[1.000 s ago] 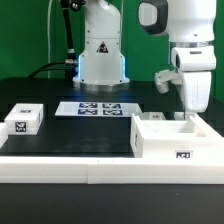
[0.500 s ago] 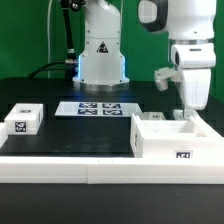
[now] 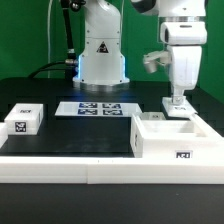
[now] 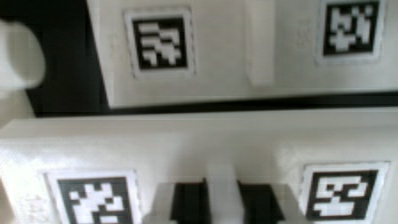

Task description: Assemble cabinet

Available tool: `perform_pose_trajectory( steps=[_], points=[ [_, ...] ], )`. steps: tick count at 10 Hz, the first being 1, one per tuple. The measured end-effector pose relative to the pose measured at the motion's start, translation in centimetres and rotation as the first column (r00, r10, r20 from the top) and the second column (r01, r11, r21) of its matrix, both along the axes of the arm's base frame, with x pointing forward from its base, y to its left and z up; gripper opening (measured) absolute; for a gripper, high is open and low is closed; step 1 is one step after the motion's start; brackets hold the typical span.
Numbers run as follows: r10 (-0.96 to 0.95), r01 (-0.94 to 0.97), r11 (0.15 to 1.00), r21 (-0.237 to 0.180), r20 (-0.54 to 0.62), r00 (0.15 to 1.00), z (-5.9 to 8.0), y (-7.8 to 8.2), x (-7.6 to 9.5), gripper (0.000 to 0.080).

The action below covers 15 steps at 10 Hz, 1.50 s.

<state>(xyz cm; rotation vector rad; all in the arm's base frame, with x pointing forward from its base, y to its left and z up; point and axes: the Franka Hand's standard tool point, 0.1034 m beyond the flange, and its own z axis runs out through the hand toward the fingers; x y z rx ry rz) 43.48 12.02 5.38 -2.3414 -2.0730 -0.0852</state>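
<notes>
The cabinet is sitting on the black table at the exterior view's right, close behind the long white rail that is edging the near side. Its open side is facing up, showing inner compartments. A square tag on its near wall is facing the camera. Its long axis appears to be running across the exterior view, roughly parallel to the rail.

The gripper is hanging straight down behind the cabinet, holding a white tagged piece by its ridge. Whether it is touching the cabinet, I cannot tell; the fingers are closed on the piece.

The marker board is lying flat toward the middle of the table. A small white tagged block is resting well apart at the exterior view's left. The arm's base is standing behind the marker board, and a green backdrop is closing off the room.

Only the exterior view is giving the whole layout. The wrist view is showing, blurred and very close, white surfaces with a dark gap between them, black-and-white tags and the gripper's dark finger pads, closed on a white ridge.
</notes>
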Motion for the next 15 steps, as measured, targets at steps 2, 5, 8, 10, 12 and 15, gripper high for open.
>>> perform_pose_trajectory(
  steps=[2,5,8,10,12,15],
  points=[
    [-0.023,0.023,1.000,0.001,0.004,1.000,0.2,-0.5,0.3,0.0070],
    [-0.024,0.024,1.000,0.001,0.002,1.000,0.1,-0.5,0.2,0.0070],
    [-0.023,0.023,1.000,0.005,0.009,1.000,0.3,-0.2,1.6,0.0070],
    [-0.022,0.022,1.000,0.004,0.009,1.000,0.4,-0.2,2.1,0.0070],
    [-0.023,0.022,1.000,0.004,0.006,1.000,0.3,-0.2,1.9,0.0070],
    [-0.022,0.022,1.000,0.004,0.008,1.000,0.2,-0.3,2.2,0.0070]
  ],
)
